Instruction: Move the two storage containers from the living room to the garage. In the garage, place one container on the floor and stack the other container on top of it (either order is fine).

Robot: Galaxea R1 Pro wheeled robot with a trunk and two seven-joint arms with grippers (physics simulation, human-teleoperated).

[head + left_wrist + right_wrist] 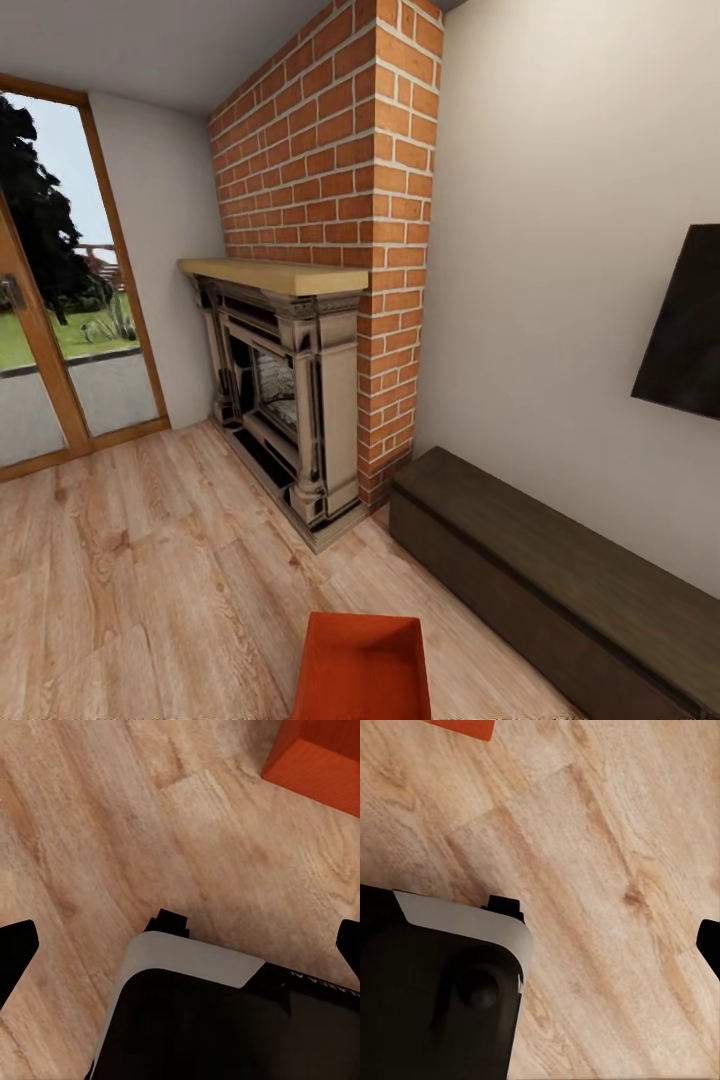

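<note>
One orange-red storage container (363, 665) sits on the light wood-plank flooring of the living room, at the near edge of the head view in front of the fireplace. Its corner shows as container (319, 761) in the left wrist view and as a sliver of container (465, 726) in the right wrist view. My left gripper (180, 952) hangs open over the planks, its dark fingertips (15, 952) wide apart with nothing between them. My right gripper (540, 952) also looks open. One fingertip (709, 945) shows at the frame's edge; the other is lost against my dark base.
A red-brick fireplace (330, 200) with a pale wooden mantel (275, 275) stands ahead. A low dark bench (560, 570) runs along the right wall under a black screen (690, 320). Wood-framed glass doors (60, 300) are at the left. My base (225, 1020) shows under both wrists.
</note>
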